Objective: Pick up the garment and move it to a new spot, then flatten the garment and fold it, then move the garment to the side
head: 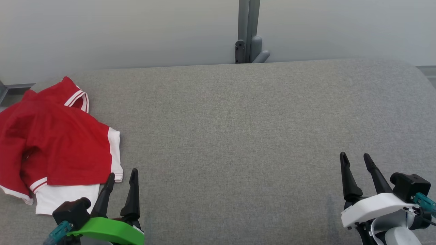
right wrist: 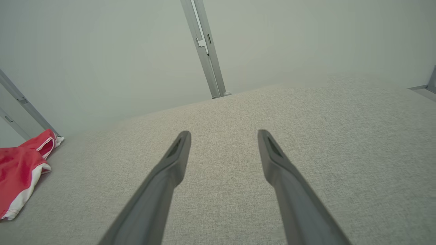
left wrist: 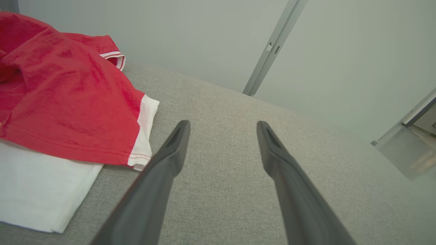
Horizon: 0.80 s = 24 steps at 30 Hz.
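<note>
**Item:** red and white shirt (head: 58, 136). Crumpled and doubled over itself, with a white panel showing under the red at the near edge.
**Location:** far left of the grey cloth-covered table (head: 238, 136), with part of it running past the left edge of the head view.

**Left gripper** (head: 122, 173): jaws apart, holding nothing. Its fingertips are just beside the shirt's white-trimmed near corner; they are not touching it.
**Right gripper** (head: 355, 156): jaws apart and empty, at the table's right side, well apart from the shirt.

**Background:** pale wall (head: 102, 30) and a grey metal post (head: 248, 30) behind the table's far edge.

**Step in hand (judged):** the first pick-up. The shirt is not yet lifted.

**Handling notes:**
- The left gripper is the nearer tool.
- Pinch through the red upper layer at the hem or side seam, not the loose white panel alone, so the whole shirt comes up together.
- Come in low, with the fingers straddling a raised fold.
- The cloth looks soft and will likely drape and trail, so lift it clear before carrying.
- Carry it toward the bare middle of the table, where room for flattening looks ample.
</note>
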Motion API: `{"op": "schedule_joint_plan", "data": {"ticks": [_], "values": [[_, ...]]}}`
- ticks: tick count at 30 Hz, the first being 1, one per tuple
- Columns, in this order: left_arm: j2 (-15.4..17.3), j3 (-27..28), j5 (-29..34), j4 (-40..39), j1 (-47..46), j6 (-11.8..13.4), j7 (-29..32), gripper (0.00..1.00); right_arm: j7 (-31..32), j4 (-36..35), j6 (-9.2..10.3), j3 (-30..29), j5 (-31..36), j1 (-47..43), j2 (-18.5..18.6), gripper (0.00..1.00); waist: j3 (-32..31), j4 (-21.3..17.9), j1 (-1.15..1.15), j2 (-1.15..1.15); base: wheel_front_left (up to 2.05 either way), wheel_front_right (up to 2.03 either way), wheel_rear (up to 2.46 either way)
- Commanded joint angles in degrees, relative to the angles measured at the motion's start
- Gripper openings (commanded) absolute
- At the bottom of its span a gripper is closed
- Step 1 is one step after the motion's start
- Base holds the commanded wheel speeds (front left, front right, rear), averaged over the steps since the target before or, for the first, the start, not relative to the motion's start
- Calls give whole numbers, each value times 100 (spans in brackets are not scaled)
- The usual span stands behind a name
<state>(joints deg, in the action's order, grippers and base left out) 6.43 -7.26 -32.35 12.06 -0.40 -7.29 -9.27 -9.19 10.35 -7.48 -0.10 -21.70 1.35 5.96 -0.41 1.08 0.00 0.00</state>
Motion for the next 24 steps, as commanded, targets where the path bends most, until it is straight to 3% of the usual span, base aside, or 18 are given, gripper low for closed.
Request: {"op": "schedule_joint_plan", "data": {"ticks": [1, 24], "values": [[74, -11, 154, -40, 26, -22, -61, 100, -76, -21, -1, -40, 168, -38, 15, 100, -6, -1, 0, 0, 0, 0, 0], [109, -6, 1189, 213, 141, -29, -367, 100, -385, 104, -2, -304, 1178, -90, -102, 100, -41, 78, 0, 0, 0, 0, 0]]}}
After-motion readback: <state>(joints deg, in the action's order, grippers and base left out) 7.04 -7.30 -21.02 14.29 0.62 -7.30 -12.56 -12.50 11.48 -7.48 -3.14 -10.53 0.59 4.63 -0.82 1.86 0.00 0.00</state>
